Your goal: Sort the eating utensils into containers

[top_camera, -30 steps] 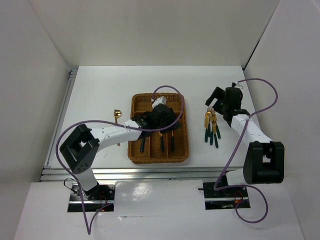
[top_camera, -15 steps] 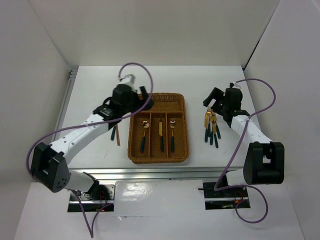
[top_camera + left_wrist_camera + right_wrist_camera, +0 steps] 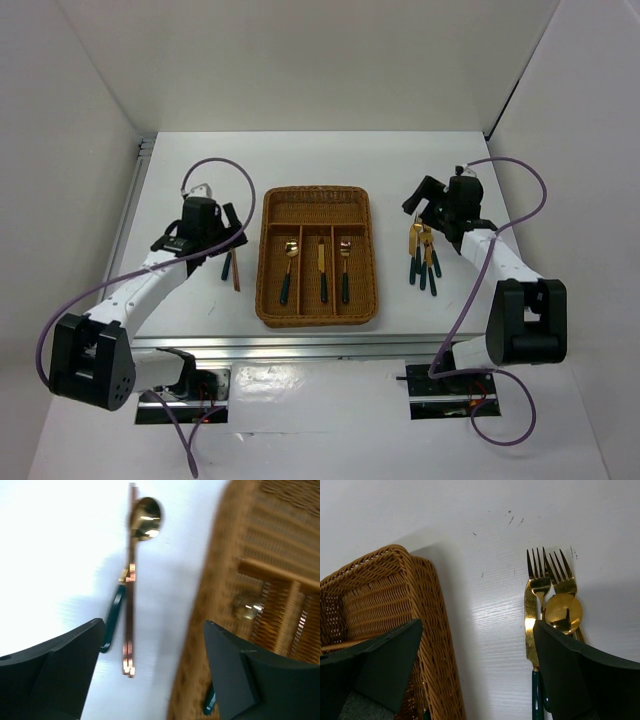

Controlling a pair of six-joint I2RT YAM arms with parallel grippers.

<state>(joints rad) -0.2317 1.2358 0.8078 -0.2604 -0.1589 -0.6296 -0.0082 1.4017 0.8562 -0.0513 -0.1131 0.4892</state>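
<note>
While nothing is gripped by either arm, the left gripper [image 3: 233, 225] is seen spread wide over the table [image 3: 180, 170], just left of the wicker tray [image 3: 268, 250]. Its two dark fingers [image 3: 55, 670] are set well apart, with utensils and the tray's rim seen between them. In the left wrist view a loose spoon [image 3: 145, 517] with a gold bowl and a dark green handle is found on the table beside a pair of copper-brown chopsticks [image 3: 130, 610]. The two are touching near the spoon's neck, the green handle is angled slightly away, and both are placed just outside the tray's left rim. Three pieces are held in the tray's long slots. A slotted spoon [image 3: 289, 268] is laid in the left slot, a slotted knife [image 3: 322, 270] in the middle one, and in the right slot a third piece [image 3: 344, 268] whose kind cannot be told at this size. All three are laid with gold heads toward the far end, where the crosswise slot [image 3: 315, 208] is set. The right gripper [image 3: 420, 198] is likewise held fully spread, above the far end of a heap [image 3: 423, 255] of utensils lying on the table just right of the tray and apart from it. In the right wrist view two forks [image 3: 539, 575] are seen side by side with tines pointing away, a gold knife blade [image 3: 530, 620] is pressed against the left fork, and a round spoon bowl [image 3: 563, 612] is laid over the right fork's neck. The lower part of the heap is hidden behind the right finger [image 3: 580, 680].
</note>
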